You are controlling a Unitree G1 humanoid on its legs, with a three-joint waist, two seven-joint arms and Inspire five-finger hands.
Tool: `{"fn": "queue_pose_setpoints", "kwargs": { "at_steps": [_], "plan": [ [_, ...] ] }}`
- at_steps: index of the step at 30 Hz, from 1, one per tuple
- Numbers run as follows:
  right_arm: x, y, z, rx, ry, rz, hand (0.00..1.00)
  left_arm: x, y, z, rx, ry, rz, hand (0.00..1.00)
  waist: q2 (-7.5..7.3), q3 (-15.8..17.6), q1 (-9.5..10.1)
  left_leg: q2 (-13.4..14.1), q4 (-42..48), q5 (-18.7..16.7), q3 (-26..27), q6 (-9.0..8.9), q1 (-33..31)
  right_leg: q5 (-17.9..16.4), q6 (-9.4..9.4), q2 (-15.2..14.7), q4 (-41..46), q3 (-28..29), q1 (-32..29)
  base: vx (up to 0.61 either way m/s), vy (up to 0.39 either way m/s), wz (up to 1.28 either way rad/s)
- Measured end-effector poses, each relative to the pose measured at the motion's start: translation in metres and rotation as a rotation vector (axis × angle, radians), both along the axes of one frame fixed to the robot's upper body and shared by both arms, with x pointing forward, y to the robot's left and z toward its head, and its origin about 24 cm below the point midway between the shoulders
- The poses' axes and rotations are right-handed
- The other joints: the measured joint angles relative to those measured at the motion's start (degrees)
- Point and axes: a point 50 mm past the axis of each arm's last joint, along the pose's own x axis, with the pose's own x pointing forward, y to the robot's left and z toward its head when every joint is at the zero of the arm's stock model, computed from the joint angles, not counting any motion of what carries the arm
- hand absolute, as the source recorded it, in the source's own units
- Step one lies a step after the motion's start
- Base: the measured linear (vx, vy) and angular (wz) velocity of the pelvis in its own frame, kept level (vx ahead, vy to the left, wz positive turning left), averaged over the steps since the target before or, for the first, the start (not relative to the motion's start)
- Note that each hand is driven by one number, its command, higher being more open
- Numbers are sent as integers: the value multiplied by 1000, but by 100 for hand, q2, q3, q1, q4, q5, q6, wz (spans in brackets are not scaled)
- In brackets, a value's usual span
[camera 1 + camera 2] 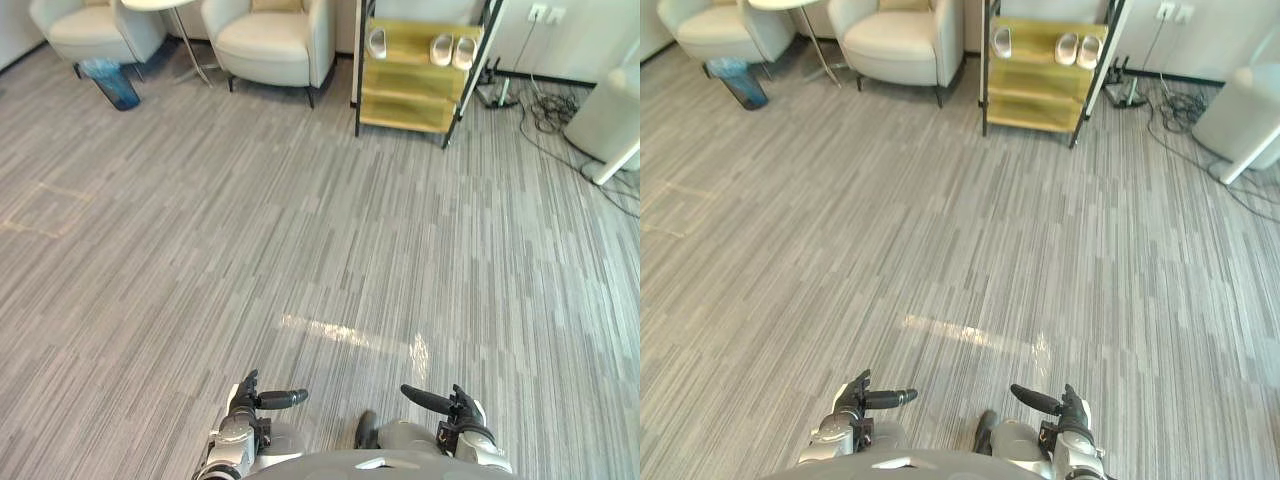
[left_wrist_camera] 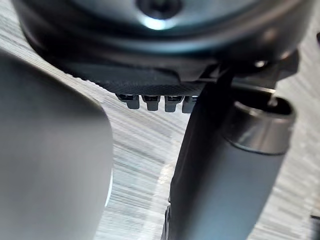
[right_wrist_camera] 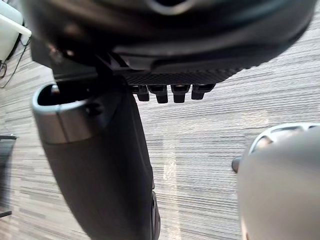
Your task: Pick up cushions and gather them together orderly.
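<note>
The left hand [image 1: 244, 396] and right hand [image 1: 461, 407] hang low, fingers relaxed and empty. What looks like a tan cushion [image 1: 277, 5] rests on the far armchair [image 1: 270, 45], well ahead and leftward, so nearer the left hand.

Grey striped carpet [image 1: 300, 220] covered the floor, with a pale patch of glare [image 1: 350, 335] just ahead of the left hand [image 1: 248, 402] and the right hand [image 1: 458, 408]. Far ahead of the left hand stood 2 cream armchairs [image 1: 270, 42] [image 1: 90, 30], a thin-legged round table [image 1: 170, 8] between them and a blue-lined bin [image 1: 110, 82] beside the farther one. Far ahead of the right hand, a black-framed yellow shelf rack [image 1: 410, 85] bore 3 white slippers [image 1: 441, 48]. Beyond it, cables [image 1: 545, 105] trailed from a wall socket [image 1: 545, 14].
</note>
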Motion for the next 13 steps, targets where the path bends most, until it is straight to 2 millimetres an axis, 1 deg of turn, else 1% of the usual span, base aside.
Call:
{"fn": "queue_pose_setpoints", "kwargs": {
  "at_steps": [1, 2, 3, 4, 5, 6, 7, 9, 10, 12, 13],
  "plan": [
    [-1, 1, 0, 3, 3, -5, 100, 0, 0, 1, 1, -5, 1, 100, -4, -3, 6, -108, -698, -106, 53, -21, -72, 0, 44, -20, -90, 61, 119, 156, 5, -28],
    [-1, 1, 0, 4, 3, -8, 100, 1, 0, 1, 1, -6, 0, 100, -6, -2, 7, -177, -1018, -112, 39, -11, -80, -3, 54, -35, -105, 84, 153, 330, 94, -36],
    [-2, 1, -1, 3, 5, -19, 100, 1, 0, 1, 1, -4, 1, 100, -15, 4, 7, -441, -2140, -88, -45, -26, -86, -25, 107, -99, -138, 167, 214, 283, 122, -29],
    [-2, 1, -1, 2, 6, -25, 100, 1, -1, 0, 1, -3, 0, 100, -18, 5, 7, -609, -2661, 41, -154, -16, -65, -58, 185, -127, -131, 215, 228, 391, 198, -32],
    [-3, -2, 0, -4, 8, -28, 100, 0, -2, 0, 1, 3, -2, 100, 12, -12, 6, -764, -3163, 439, -274, 2, -11, -84, 252, -118, -131, 270, 245, 220, 154, -24],
    [-5, -6, 0, -11, 12, -33, 100, -4, -5, -2, -7, 14, 2, 100, 143, -74, 7, -839, -3564, 1014, -431, 27, 21, -165, 380, -34, -127, 350, 284, 295, 158, -14],
    [-7, 3, -2, 12, 21, -42, 100, -3, 2, -1, 13, 14, -1, 100, -149, -97, 6, -999, -3710, 1019, -375, 67, 238, -216, 473, -233, -93, 410, 362, 187, 82, -7],
    [-10, 11, -4, 33, 27, -45, 100, -6, 9, -1, 29, 22, 8, 100, -306, -160, 20, -1106, -3961, 1020, -261, 68, 430, -265, 546, -380, -70, 454, 392, 213, 63, -10],
    [-10, 16, -5, 48, 29, -45, 100, -8, 11, -2, 36, 33, 11, 100, -413, -227, 22, -1204, -4175, 1034, -155, 89, 640, -282, 575, -481, -31, 557, 438, 228, 67, -23],
    [-11, 17, -5, 51, 30, -44, 100, -11, 11, -4, 36, 45, 7, 100, -403, -245, 17, -1277, -4364, 1059, -94, 126, 827, -282, 578, -525, -33, 617, 506, 129, 43, -20],
    [-12, 14, -5, 42, 34, -43, 100, -14, 10, -6, 31, 61, 0, 100, -349, -294, -4, -1365, -4682, 1157, -31, 166, 1019, -279, 592, -589, -31, 694, 524, 74, 29, -12]
  ]
}}
